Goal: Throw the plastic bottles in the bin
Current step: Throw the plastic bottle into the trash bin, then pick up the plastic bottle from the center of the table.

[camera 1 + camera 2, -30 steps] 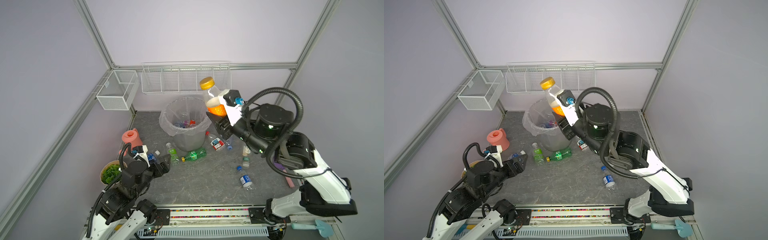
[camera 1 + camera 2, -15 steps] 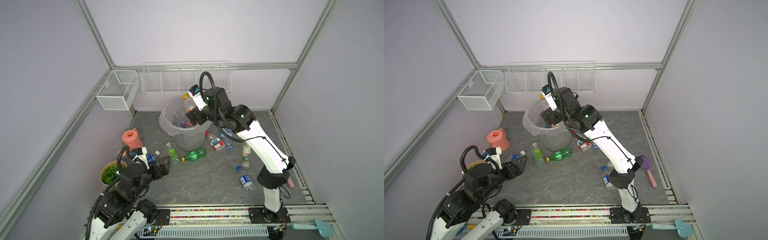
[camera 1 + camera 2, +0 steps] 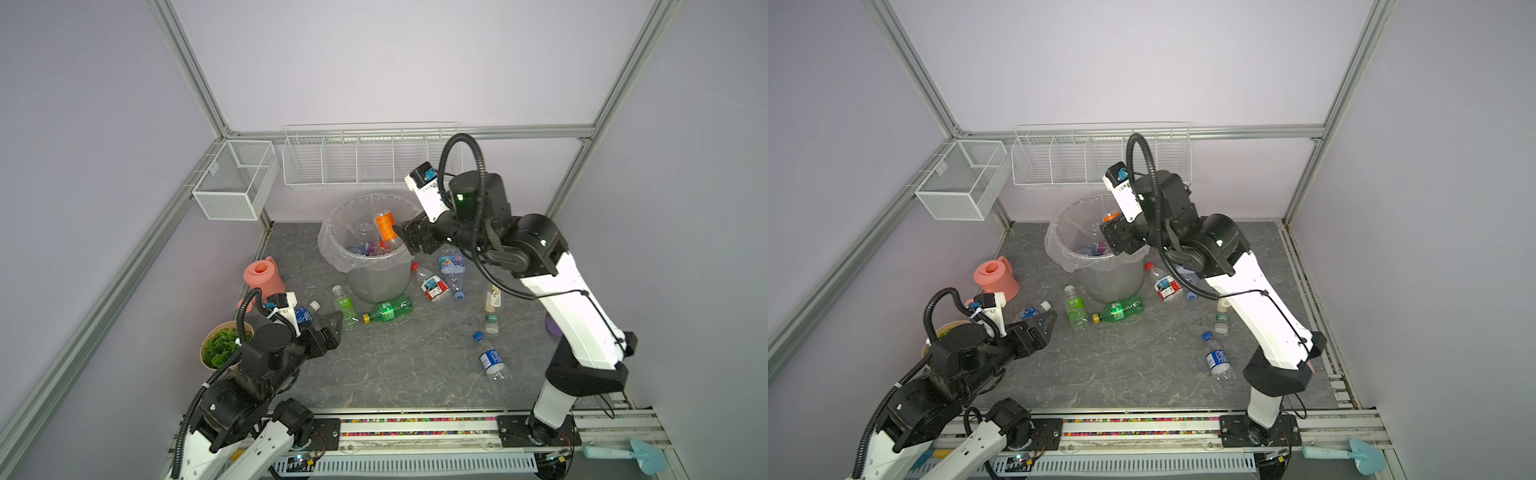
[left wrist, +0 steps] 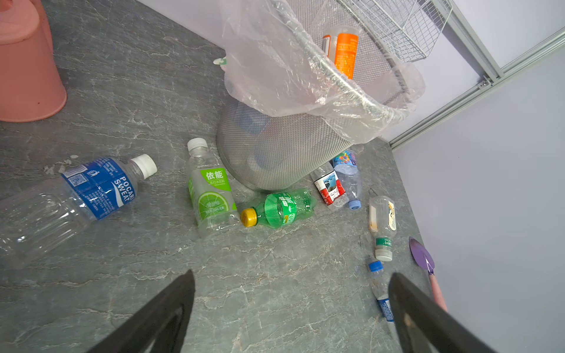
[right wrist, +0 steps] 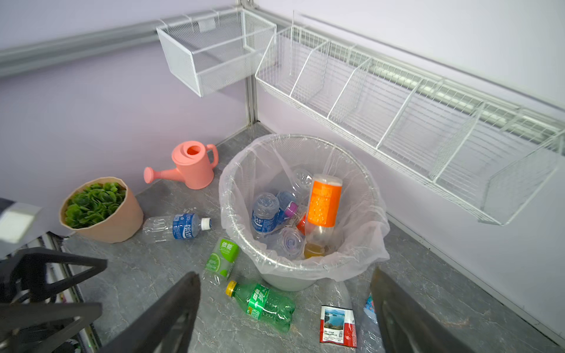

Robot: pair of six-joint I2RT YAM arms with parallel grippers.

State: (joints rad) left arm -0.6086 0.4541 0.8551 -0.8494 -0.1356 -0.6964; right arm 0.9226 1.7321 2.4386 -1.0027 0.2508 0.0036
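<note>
The grey mesh bin [image 3: 332, 232] with a clear bag over its rim stands at the back. An orange-labelled bottle [image 3: 384, 226] stands upside down inside it among several other bottles [image 5: 266, 211]. My right gripper [image 3: 409, 239] hovers open and empty beside the bin's right rim [image 5: 371, 195]. My left gripper [image 3: 332, 328] is open and empty, well above the floor at front left. Close to it lie a blue-labelled bottle [image 4: 97, 189], a lime-labelled bottle [image 4: 212, 192] and a green bottle [image 4: 281, 209]. A red-and-white labelled bottle [image 3: 432, 286] and a blue-capped bottle [image 3: 490, 359] lie further right.
A pink watering can [image 3: 264, 278] and a potted plant [image 3: 222, 347] stand at the left. White wire baskets [image 3: 232, 183] [image 3: 365, 158] hang on the walls behind the bin. A purple trowel [image 4: 423, 259] lies at the right edge of the floor.
My right gripper carried the orange-labelled bottle over the bin and opened. The bottle now stands in the bin and the gripper has drawn back to the right. The left arm barely moved.
</note>
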